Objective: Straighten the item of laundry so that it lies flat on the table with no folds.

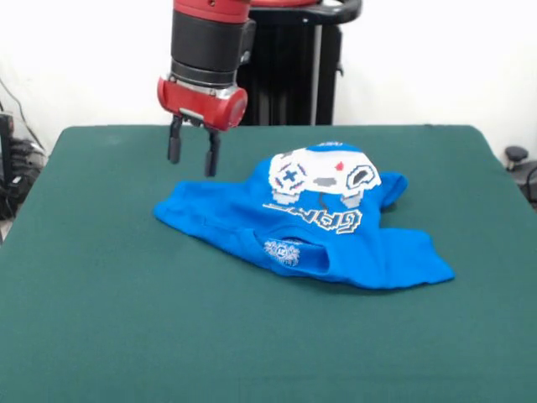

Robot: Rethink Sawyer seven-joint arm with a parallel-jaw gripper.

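Note:
The item of laundry (310,227), a bright blue T-shirt with a white game-controller print, lies crumpled near the middle of the table (101,319). Its far part is humped up and folded over, and the lettering is partly hidden in a fold. The collar faces the near side. My gripper (192,158) hangs above the cloth-covered table just beyond the shirt's left corner. Its two dark fingers are spread apart with nothing between them, and they do not touch the shirt.
The dark green table stretches well past the shirt on every side but the far one. Cables and dark equipment sit off the table's left edge (13,168), and a small black object (516,157) stands past the right edge.

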